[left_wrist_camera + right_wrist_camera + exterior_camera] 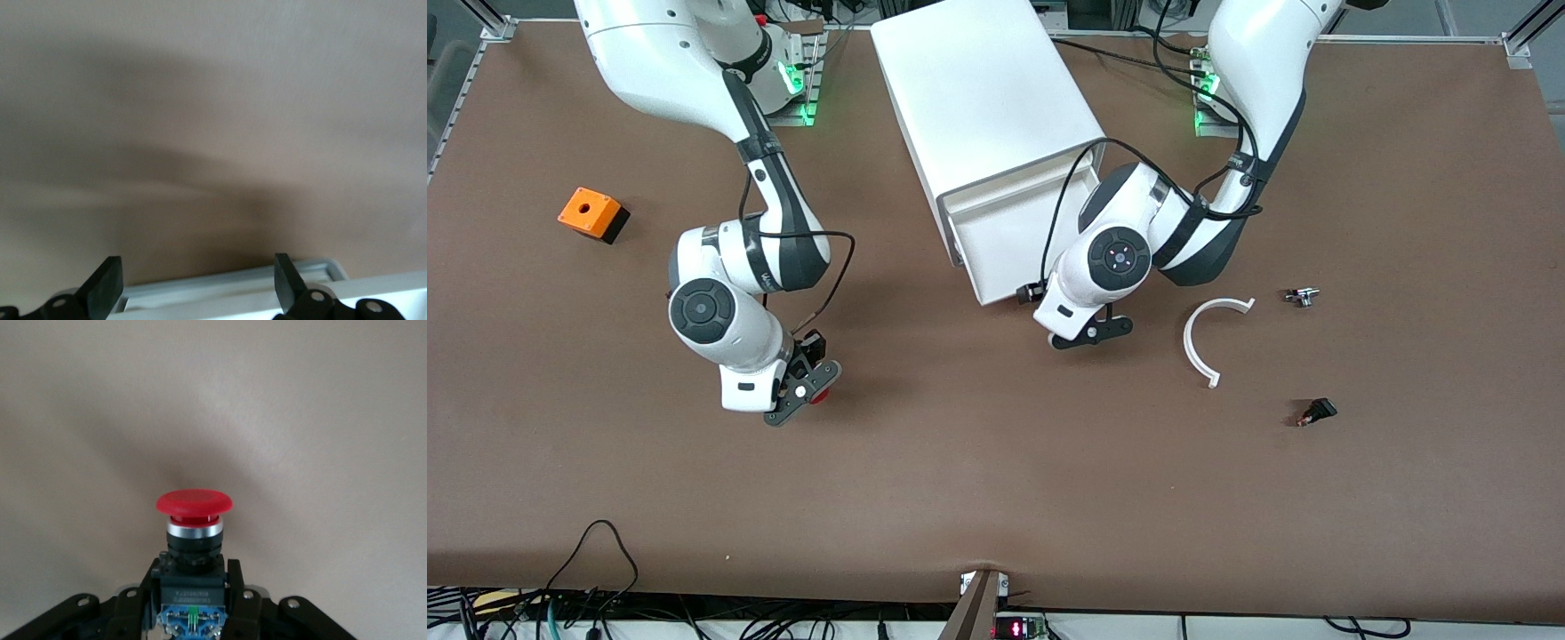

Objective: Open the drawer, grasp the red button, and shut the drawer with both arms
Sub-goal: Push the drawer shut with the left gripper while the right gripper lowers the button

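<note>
The button (194,503) has a red mushroom head on a blue-black body. My right gripper (193,600) is shut on that body. In the front view the right gripper (811,388) holds the button (824,392) well above the brown table, toward the right arm's end. The white drawer (1000,292) stands pulled out of its white cabinet (987,98), and its floor is bare. My left gripper (1092,334) hangs open right in front of the drawer. In the left wrist view the drawer's white front edge (233,287) shows between the left gripper's (197,283) spread fingers.
An orange box with a hole (591,213) sits near the right arm's end. Toward the left arm's end lie a white curved strip (1202,342), a small metal part (1303,296) and a small black part (1316,412). Cables trail along the table's near edge.
</note>
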Available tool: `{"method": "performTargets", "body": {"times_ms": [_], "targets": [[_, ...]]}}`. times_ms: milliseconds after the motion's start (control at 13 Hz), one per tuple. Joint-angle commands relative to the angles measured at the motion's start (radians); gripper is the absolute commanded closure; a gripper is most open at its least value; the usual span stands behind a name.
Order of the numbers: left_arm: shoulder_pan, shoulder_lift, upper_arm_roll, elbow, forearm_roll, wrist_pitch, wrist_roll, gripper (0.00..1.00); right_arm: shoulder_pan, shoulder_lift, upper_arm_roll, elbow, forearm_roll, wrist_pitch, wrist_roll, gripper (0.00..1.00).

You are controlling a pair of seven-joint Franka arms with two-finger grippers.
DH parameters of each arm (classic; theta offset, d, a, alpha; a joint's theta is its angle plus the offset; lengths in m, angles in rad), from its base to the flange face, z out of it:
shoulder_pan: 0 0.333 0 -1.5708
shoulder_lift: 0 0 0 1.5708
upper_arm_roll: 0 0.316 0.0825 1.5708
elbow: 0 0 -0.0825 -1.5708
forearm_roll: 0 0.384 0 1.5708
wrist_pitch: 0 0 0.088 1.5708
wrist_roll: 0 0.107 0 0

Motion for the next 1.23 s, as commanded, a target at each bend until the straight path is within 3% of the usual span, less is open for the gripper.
{"method": "performTargets", "body": {"times_ms": [0,307,920,1150], "targets": [[0.005,-0.023,-0.012,-0.027,-0.034,-0.057,0.034,0.0,-0.002,-0.066,0.006,-0.117,0.012,0.051,0.012,0.64],[-0.002,-0.021,-0.041,-0.032,-0.078,-0.104,0.03,0.0,-0.002,-0.114,0.008,-0.216,0.011,0.074,0.003,0.64],[-0.007,-0.015,-0.061,-0.068,-0.167,-0.124,0.021,0.0,-0.001,-0.142,0.011,-0.44,0.02,0.278,0.013,0.64],[-0.009,-0.012,-0.064,-0.071,-0.196,-0.124,0.021,0.0,-0.001,-0.14,0.011,-0.464,0.019,0.311,0.004,0.61]]}}
